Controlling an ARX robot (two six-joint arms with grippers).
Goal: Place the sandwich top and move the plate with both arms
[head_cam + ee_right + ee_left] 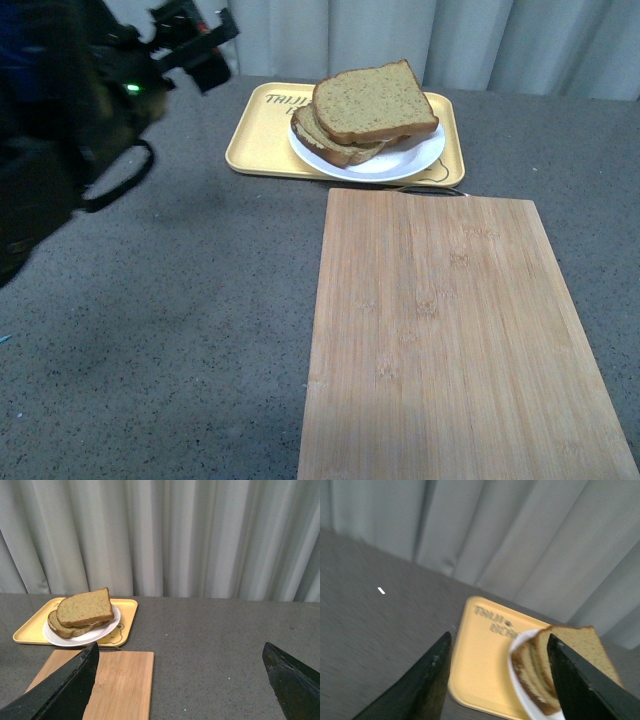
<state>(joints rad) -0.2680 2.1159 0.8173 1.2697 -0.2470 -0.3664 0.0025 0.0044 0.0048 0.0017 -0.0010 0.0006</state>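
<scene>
The sandwich top (372, 100) lies on a second bread slice (330, 140), both stacked on the white plate (420, 160) at the back of the table. My left arm (60, 130) is raised at the far left, well short of the plate. The left gripper (498, 641) is open and empty, with the sandwich top (592, 645) and plate (520, 685) ahead of it near one finger. My right gripper (180, 650) is open wide and empty above bare table, far from the sandwich top (85, 607) and plate (100, 630). It is outside the front view.
The plate stands on a yellow rectangular tray (250, 150) with print on it. A bamboo cutting board (450, 330) lies in front of the tray, reaching the near table edge. Grey curtains (200, 535) hang behind the grey tabletop (170, 300).
</scene>
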